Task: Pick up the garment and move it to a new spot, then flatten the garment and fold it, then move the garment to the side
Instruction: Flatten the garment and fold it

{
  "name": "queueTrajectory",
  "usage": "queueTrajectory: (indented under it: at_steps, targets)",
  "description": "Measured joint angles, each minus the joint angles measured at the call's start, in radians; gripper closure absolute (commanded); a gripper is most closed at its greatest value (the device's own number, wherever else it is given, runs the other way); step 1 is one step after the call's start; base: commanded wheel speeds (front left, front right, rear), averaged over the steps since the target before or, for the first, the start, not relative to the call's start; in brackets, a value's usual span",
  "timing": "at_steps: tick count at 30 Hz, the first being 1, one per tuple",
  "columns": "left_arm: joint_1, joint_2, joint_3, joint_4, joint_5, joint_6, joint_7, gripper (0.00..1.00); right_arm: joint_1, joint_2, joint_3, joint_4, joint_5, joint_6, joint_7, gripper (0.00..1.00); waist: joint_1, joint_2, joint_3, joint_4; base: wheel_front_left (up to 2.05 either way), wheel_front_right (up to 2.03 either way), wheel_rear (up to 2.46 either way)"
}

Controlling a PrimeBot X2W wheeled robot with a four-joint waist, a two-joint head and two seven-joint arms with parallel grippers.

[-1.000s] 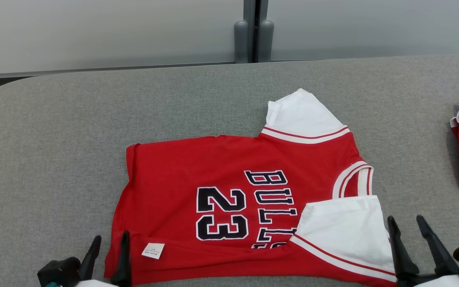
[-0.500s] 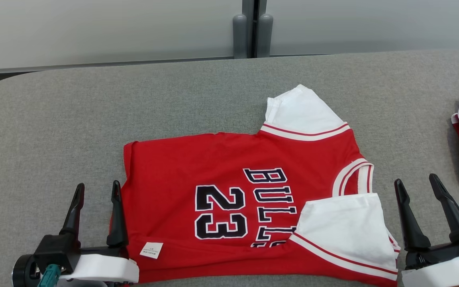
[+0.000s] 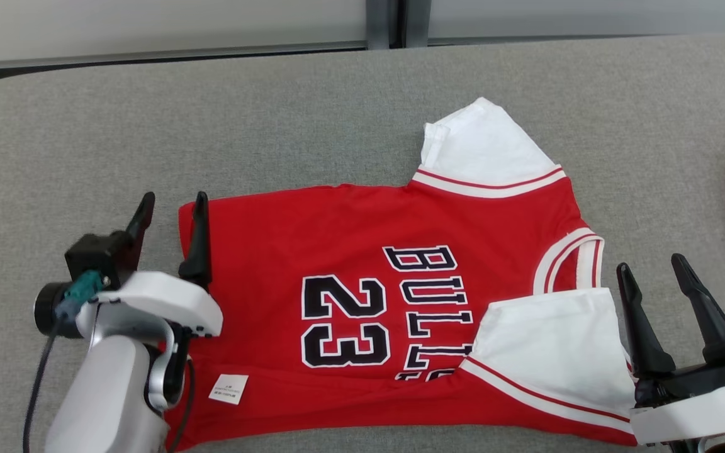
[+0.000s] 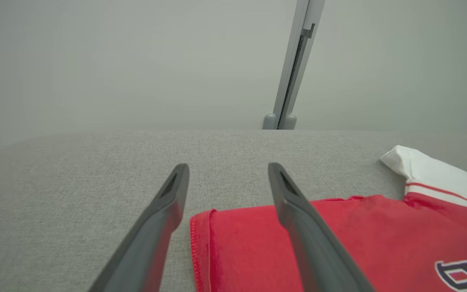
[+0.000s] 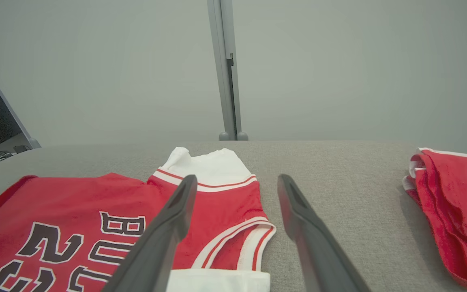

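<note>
1. While the jersey (image 3: 400,302) lies spread on the grey table (image 3: 274,113), my left gripper (image 3: 174,197) hangs wide open over its hem edge, gripping nothing.
2. My right gripper (image 3: 649,264): wide open too, empty, beside its collar end.

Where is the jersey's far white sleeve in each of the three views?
Head view: far white sleeve, upper right of centre.
Left wrist view: far white sleeve at the right edge, mid-height.
Right wrist view: far white sleeve just below centre.
Shared landmark: grey wall post behind the table.
</note>
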Motion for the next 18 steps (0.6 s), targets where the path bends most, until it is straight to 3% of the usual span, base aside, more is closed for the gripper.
queueTrajectory:
  at_steps: [7, 10, 13, 14, 18]
  targets:
    - [-0.227, 0.012, 0.018, 0.360, -0.056, -0.066, 0.053, 0.00, -0.039, -0.014, 0.021, 0.041, 0.020, 0.000, -0.010, 0.00, 0.0000, 0.0000, 0.087, -0.031, 0.00, 0.00, 0.00]
    - [-0.265, 0.012, 0.019, 0.453, -0.078, -0.091, 0.086, 0.03, -0.046, -0.018, 0.023, 0.060, 0.029, 0.000, -0.016, 0.00, 0.0000, 0.0000, 0.100, -0.041, 0.00, 0.00, 0.00]
    - [-0.293, 0.012, 0.021, 0.503, -0.091, -0.108, 0.080, 0.86, -0.061, -0.023, 0.023, 0.078, 0.034, 0.000, -0.022, 0.00, 0.0000, 0.0000, 0.103, -0.044, 0.00, 0.00, 0.00]
    - [-0.303, 0.012, 0.022, 0.517, -0.094, -0.109, 0.077, 1.00, -0.065, -0.025, 0.023, 0.082, 0.038, 0.000, -0.024, 0.00, 0.0000, 0.0000, 0.103, -0.044, 0.00, 0.00, 0.00]
    - [-0.321, 0.012, 0.026, 0.549, -0.104, -0.117, 0.059, 1.00, -0.081, -0.031, 0.021, 0.100, 0.049, 0.000, -0.027, 0.00, 0.0000, -0.0001, 0.103, -0.043, 0.00, 0.00, 0.00]
